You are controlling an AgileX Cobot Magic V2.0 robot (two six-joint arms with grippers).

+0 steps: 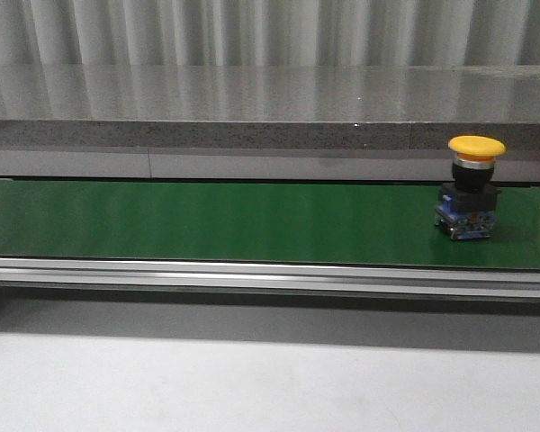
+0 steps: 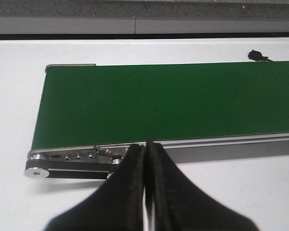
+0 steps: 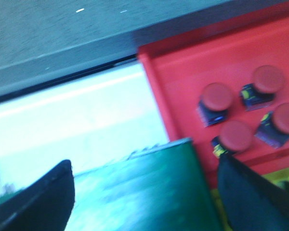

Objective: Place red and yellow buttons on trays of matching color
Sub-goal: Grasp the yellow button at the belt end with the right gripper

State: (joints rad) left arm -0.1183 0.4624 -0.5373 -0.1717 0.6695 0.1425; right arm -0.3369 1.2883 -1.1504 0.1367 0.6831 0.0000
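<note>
Front view: 1 yellow mushroom-cap push button with a black collar and blue base, upright on the green conveyor belt near its right end. Along the belt's near edge, a silver aluminium rail; behind the belt, a grey speckled stone ledge. No arm in this view.

Left wrist view: left gripper closed, black fingers pressed together, nothing between them, poised over the white tabletop just beside the belt's rail and end roller. Bare green belt here, no button on it.

Right wrist view, blurred: right gripper spread wide, empty, black fingers at either side above the belt's end. Just beside that end, a red plastic tray with 4 red mushroom-cap push buttons upright inside, close together. A sliver of yellow at the frame's corner, too little to identify.
</note>
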